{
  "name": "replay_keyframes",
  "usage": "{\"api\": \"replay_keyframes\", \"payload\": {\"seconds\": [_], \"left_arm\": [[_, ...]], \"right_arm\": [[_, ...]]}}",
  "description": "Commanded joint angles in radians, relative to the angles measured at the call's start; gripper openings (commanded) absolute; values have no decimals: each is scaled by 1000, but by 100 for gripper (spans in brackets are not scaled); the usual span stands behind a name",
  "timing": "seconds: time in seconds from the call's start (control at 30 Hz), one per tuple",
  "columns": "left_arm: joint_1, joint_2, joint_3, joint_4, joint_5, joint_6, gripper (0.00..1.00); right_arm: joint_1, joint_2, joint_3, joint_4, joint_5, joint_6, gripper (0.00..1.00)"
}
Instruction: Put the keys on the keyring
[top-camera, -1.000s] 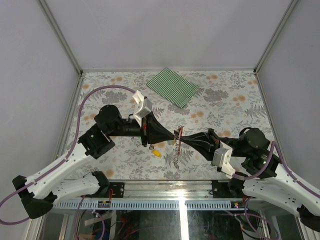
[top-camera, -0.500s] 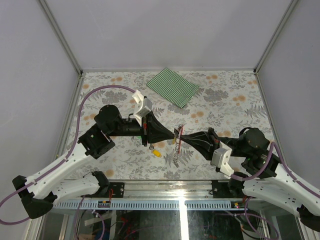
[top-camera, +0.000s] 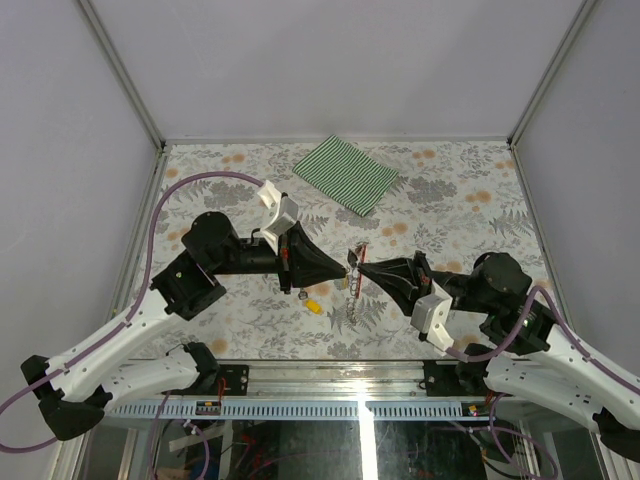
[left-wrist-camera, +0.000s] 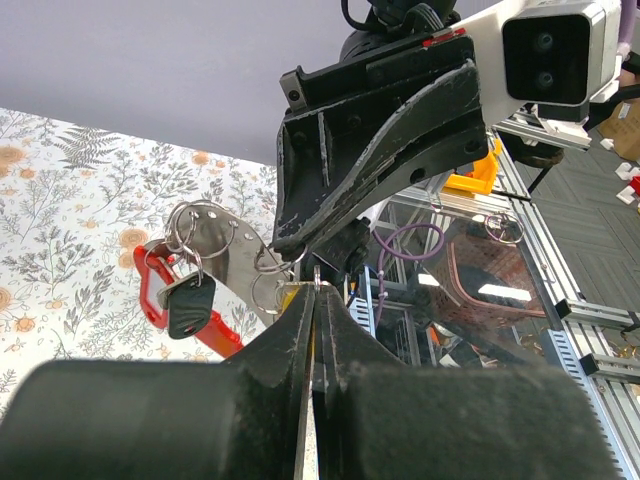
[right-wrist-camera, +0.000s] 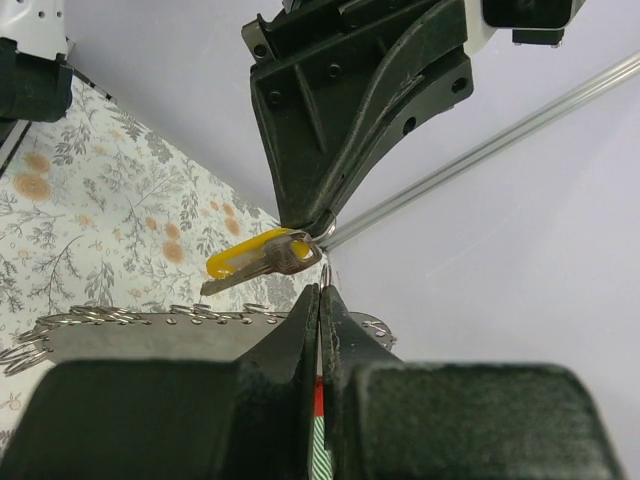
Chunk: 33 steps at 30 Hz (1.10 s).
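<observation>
My left gripper (top-camera: 347, 262) and right gripper (top-camera: 360, 263) meet tip to tip above the table's middle. The keyring (left-wrist-camera: 215, 248) is a silver plate with several small rings and a red clip (left-wrist-camera: 150, 290); a dark-headed key (left-wrist-camera: 190, 306) hangs from it. My right gripper (right-wrist-camera: 320, 288) is shut on one thin ring of that plate. My left gripper (left-wrist-camera: 315, 288) is shut at a yellow-headed key (right-wrist-camera: 262, 256), which dangles just past the right fingertips. A second yellow key (top-camera: 313, 306) lies on the table below.
A green striped cloth (top-camera: 348, 173) lies at the back of the floral table (top-camera: 450, 200). Grey walls with metal rails close in the left, right and far sides. A purple cable (top-camera: 190, 185) loops over the left arm.
The left gripper stayed about where it was; the right arm stretched slightly further left. The held pieces stay at the same meeting point, and both grippers stay shut.
</observation>
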Motion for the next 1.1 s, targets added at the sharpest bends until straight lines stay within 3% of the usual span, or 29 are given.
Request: {"api": "replay_keyframes", "payload": {"seconds": [0.0, 0.43, 1.07], "left_arm": [[-4, -15, 14, 21, -15, 13, 0], [-4, -51, -12, 25, -77, 13, 0], [-4, -103, -15, 31, -131, 15, 0]], "right_arm": [[5, -14, 31, 56, 3, -46, 0], [6, -14, 37, 75, 45, -106, 0], [5, -5, 142, 131, 171, 616, 0]]}}
